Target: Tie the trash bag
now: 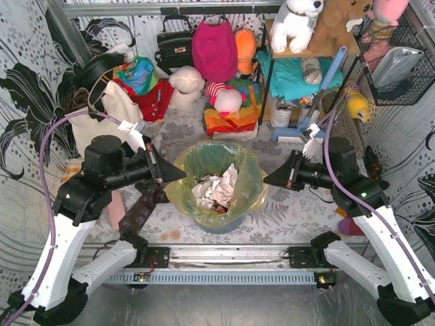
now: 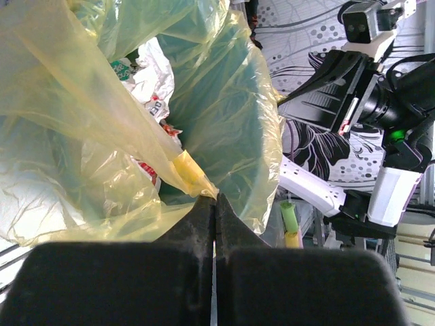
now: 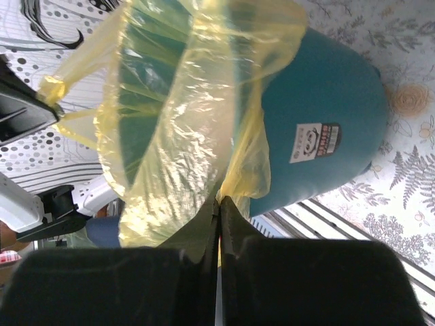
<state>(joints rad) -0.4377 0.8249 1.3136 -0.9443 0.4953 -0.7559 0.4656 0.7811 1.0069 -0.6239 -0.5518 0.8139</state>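
Note:
The yellow-green trash bag (image 1: 247, 178) lines the teal round bin (image 1: 224, 223) at the table's middle, its mouth open, with crumpled paper (image 1: 216, 187) inside. My left gripper (image 1: 182, 176) is shut on the bag's left rim; the left wrist view shows the jaws pinching a bunched yellow fold of the bag (image 2: 194, 173) at my left gripper (image 2: 215, 198). My right gripper (image 1: 266, 179) is shut on the bag's right rim; in the right wrist view my right gripper (image 3: 219, 201) pinches the bag (image 3: 177, 136) beside the bin wall (image 3: 319, 115).
A white tote bag (image 1: 109, 112), handbags, hats and bright clothes crowd the back. A shelf with plush toys (image 1: 299, 24) stands back right, a wire basket (image 1: 401, 64) at far right. A metal rail (image 1: 224, 255) runs along the near edge.

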